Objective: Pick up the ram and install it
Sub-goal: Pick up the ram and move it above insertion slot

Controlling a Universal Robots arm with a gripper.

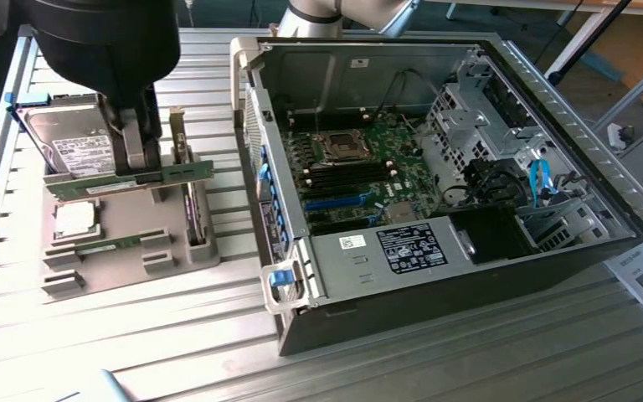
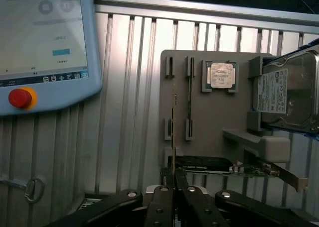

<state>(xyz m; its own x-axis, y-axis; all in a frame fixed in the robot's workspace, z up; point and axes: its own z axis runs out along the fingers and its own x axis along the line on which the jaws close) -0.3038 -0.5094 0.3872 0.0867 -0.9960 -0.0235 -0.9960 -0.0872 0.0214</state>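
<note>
The gripper (image 2: 173, 174) is clamped shut on the ram (image 2: 173, 117) — the green stick hangs edge-on over the gray holder tray (image 2: 219, 117). Beyond lie a silver processor chip (image 2: 220, 75) and a hard drive (image 2: 289, 90) — the open computer case (image 1: 333, 75) stands at the exterior view's right.

Tool (image 2: 173, 179) hangs vertical, fingers (image 2: 160, 204) pinched nearly together.
</note>
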